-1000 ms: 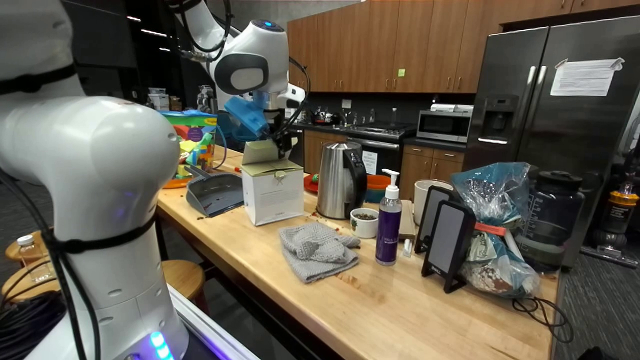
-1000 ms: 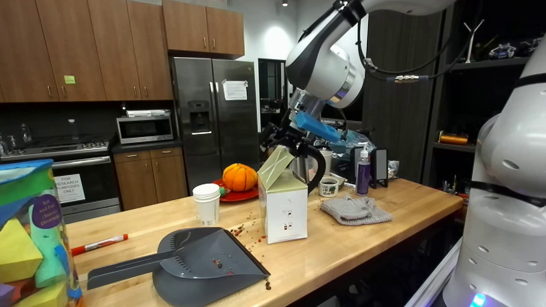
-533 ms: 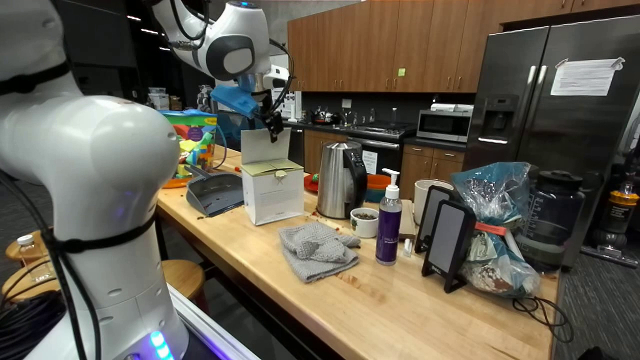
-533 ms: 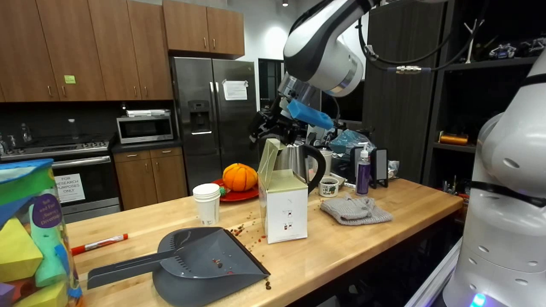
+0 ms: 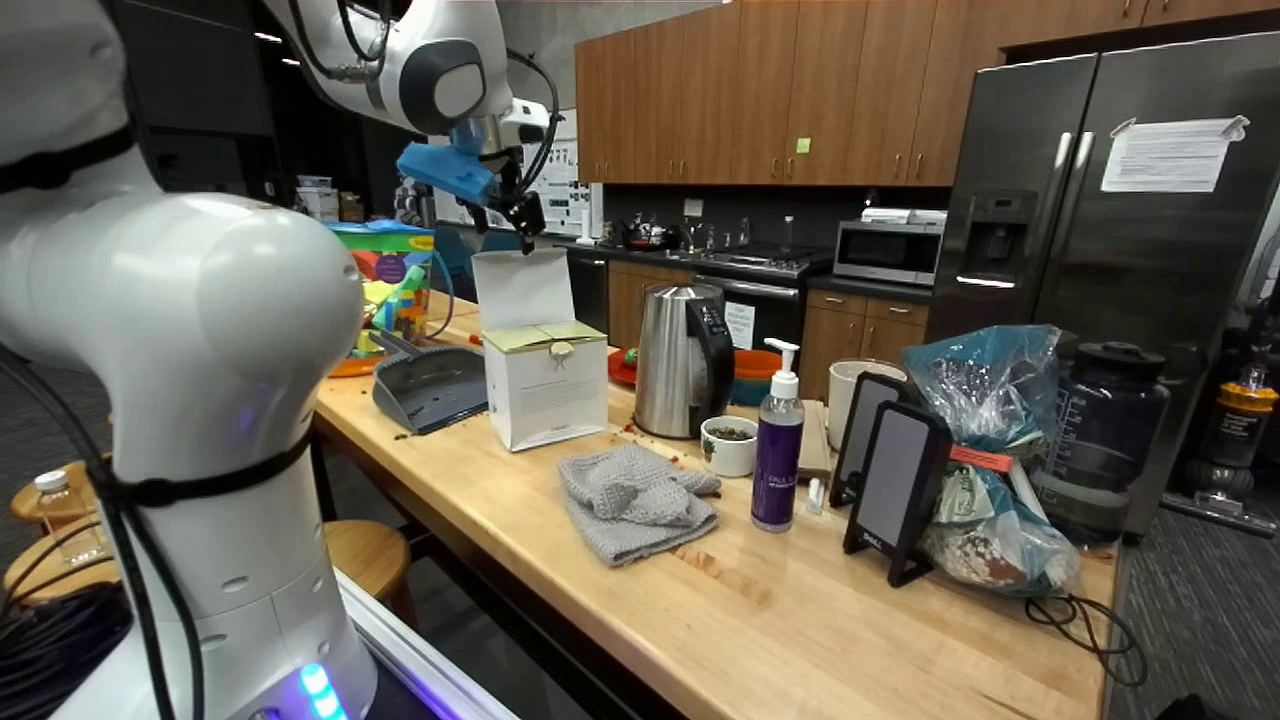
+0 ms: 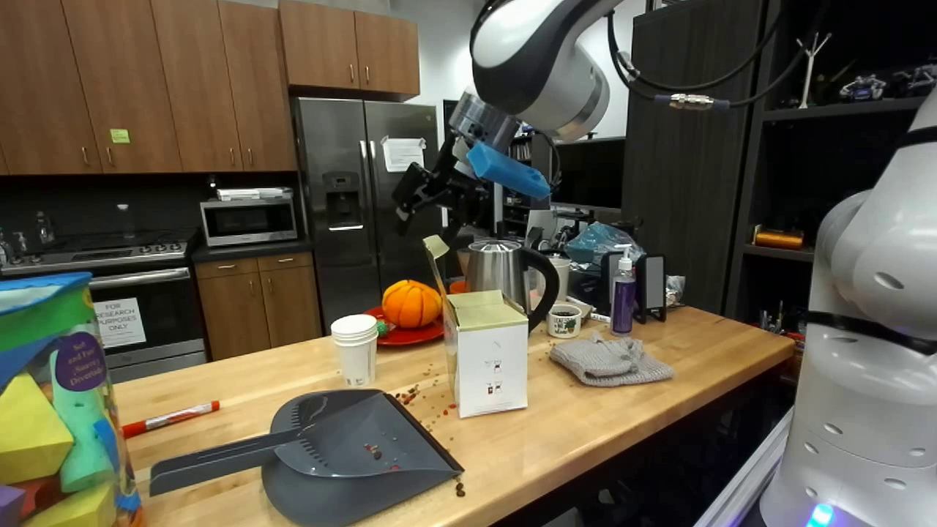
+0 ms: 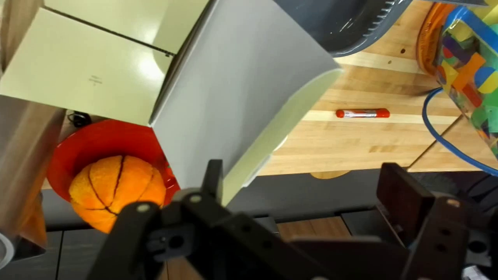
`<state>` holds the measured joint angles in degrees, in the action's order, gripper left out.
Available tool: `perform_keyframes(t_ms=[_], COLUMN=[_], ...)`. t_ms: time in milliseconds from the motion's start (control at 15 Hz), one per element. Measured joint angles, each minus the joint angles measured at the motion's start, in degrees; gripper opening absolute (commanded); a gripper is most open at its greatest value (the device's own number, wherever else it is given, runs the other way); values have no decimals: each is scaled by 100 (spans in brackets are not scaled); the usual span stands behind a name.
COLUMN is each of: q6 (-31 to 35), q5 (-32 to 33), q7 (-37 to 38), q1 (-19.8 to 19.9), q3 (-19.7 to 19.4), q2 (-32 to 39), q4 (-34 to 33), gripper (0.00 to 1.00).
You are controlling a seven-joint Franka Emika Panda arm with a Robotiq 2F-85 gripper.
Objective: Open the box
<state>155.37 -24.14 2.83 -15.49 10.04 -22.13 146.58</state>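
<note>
In the wrist view, the gripper [image 7: 302,166] is spread wide, its two fingers [image 7: 402,198] well apart. The box [image 7: 89,66] lies at its ten o'clock, the lid [image 7: 249,74] raised off the green top, and the lid's outer edge is close to the finger on the nine o'clock side (whether the two touch, I cannot tell). The pumpkin [image 7: 116,186] sits at nine o'clock on a red plate [image 7: 105,134], the marker [image 7: 362,113] lies between one and two, and the tub [image 7: 475,28] stands at two.

In an exterior view, the box stands upright on the table [image 5: 850,630], lid up, with the kettle [image 5: 662,365] just beside it between two and three o'clock. The gripper hangs over the lid, between eleven and twelve. The cloth [image 5: 640,500] lies crumpled between four and five; the bowl [image 5: 728,452] and the bottle [image 5: 775,460] stand farther out, between three and four, with two speakers [image 5: 893,480] beyond them.

In an exterior view with the dustpan [image 6: 348,483] up front, the lid leans outward to eleven o'clock, its top end just below the gripper, whose fingers stand apart here too. The dustpan lies at the box's eight o'clock, bits [image 6: 407,397] are strewn between the two, and the paper cups [image 6: 355,355] stand at nine.
</note>
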Motion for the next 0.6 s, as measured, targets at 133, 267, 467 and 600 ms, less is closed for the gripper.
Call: perform_keyframes(t_ms=[133, 267, 467, 600], q6=[-59, -75, -91, -104], q5=[-1, -32, -117, -162], q7=[5, 2, -4, -6], q1=[-84, -145, -226, -248], q3=[-1, -14, -74, -97], q2=[23, 56, 158, 244], q4=[-53, -57, -27, -41], gripper=[100, 100, 100, 100])
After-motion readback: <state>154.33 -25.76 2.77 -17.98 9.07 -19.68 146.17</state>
